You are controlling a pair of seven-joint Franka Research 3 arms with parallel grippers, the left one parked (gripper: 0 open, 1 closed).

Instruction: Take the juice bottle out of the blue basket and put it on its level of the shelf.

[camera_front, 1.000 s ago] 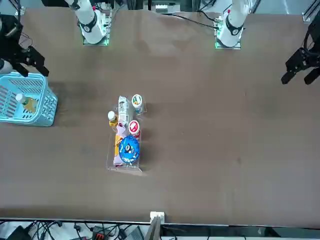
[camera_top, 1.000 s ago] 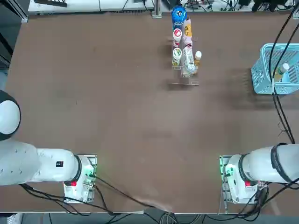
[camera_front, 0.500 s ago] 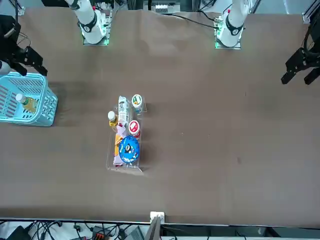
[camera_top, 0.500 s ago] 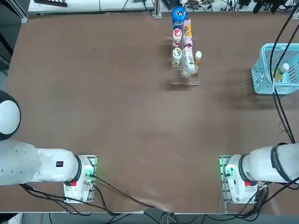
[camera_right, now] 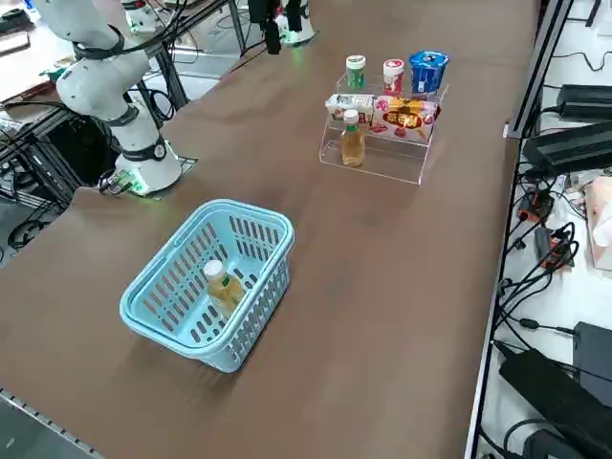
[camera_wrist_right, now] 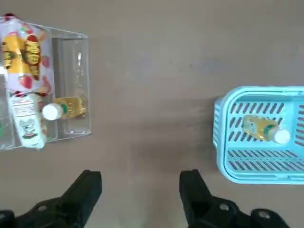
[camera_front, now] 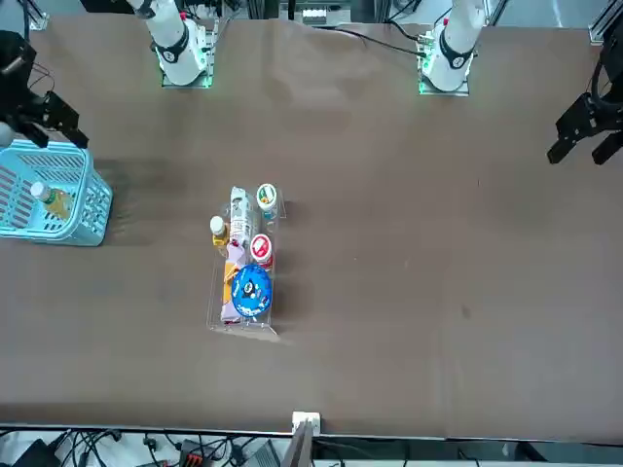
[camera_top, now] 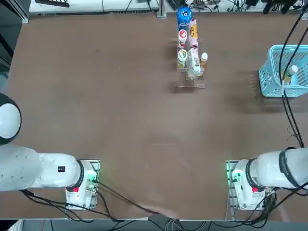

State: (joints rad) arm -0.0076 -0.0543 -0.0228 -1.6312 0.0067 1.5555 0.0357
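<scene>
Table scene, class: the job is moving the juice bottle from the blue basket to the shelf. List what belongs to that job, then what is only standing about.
Belongs to the job:
- juice bottle, lying in the basket
- blue basket
- shelf
- right gripper, open, above the table between shelf and basket

Only standing about, all on the shelf:
- second juice bottle
- blue cup
- red-capped bottle

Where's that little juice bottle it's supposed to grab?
The juice bottle lies inside the blue basket near the table's right edge, far from the shelf.
</scene>
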